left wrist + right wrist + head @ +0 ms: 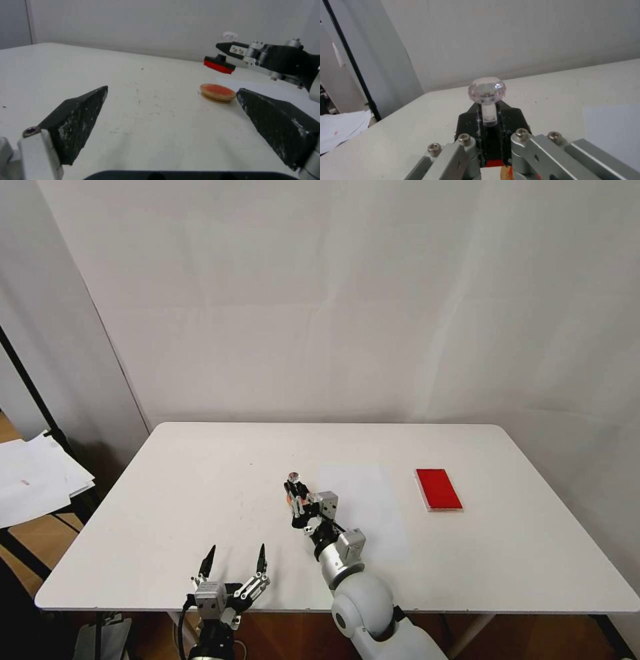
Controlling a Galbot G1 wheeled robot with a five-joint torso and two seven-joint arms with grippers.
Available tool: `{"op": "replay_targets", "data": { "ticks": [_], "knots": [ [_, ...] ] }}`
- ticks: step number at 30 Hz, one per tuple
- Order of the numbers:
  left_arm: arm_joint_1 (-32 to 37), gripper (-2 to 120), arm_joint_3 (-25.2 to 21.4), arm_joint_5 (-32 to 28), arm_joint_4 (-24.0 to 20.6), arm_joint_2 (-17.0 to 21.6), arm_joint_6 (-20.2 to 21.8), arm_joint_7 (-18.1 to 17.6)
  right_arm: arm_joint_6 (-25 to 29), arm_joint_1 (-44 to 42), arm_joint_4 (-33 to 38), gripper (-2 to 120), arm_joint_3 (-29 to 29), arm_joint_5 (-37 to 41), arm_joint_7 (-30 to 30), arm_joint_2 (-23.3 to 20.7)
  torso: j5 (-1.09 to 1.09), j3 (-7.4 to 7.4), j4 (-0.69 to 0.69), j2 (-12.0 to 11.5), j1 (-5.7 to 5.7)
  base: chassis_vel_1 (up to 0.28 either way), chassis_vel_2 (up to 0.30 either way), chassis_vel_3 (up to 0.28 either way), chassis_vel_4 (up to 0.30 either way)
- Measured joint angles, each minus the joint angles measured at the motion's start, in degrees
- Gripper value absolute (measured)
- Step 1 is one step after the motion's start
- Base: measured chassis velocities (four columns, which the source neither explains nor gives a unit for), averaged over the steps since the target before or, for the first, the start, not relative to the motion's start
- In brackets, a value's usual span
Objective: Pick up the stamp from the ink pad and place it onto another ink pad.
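In the head view, the right gripper (pixel 295 499) reaches out over the middle of the white table (pixel 200 500), its fingers clenched around the stamp (pixel 294 481), whose shiny round knob sticks up above the fingertips. A bit of orange from the round ink pad (pixel 288 499) peeks out just under and beside that gripper. The red rectangular ink pad (pixel 438 489) lies flat well off to the robot's right, and a white paper sheet (pixel 363 500) lies between it and the gripper. The left gripper (pixel 235 561) sits near the table's front edge with its 2 fingers spread wide and nothing between them. In the left wrist view, the stamp (pixel 220 63) hangs in the air in the right gripper (pixel 224 48), tilted, its red underside showing, above and a little beyond the round ink pad (pixel 218 92) and not touching it; the left fingers (pixel 78 113) stand apart on either side. In the right wrist view, the stamp (pixel 487 100) is pinched between the black fingers (pixel 468 122), its clear faceted knob uppermost.
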Motion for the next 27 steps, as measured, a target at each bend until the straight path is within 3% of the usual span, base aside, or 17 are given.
{"op": "replay_targets", "data": {
  "ticks": [27],
  "knots": [
    [0.0,102,0.0,0.0,0.0,0.0,0.0,0.0,-0.12,-0.01,-3.09,7,1.84,-0.29,0.23,1.57,0.01,0.0,0.0,0.0,-0.01,0.0,0.0,0.0,0.0]
  ]
}}
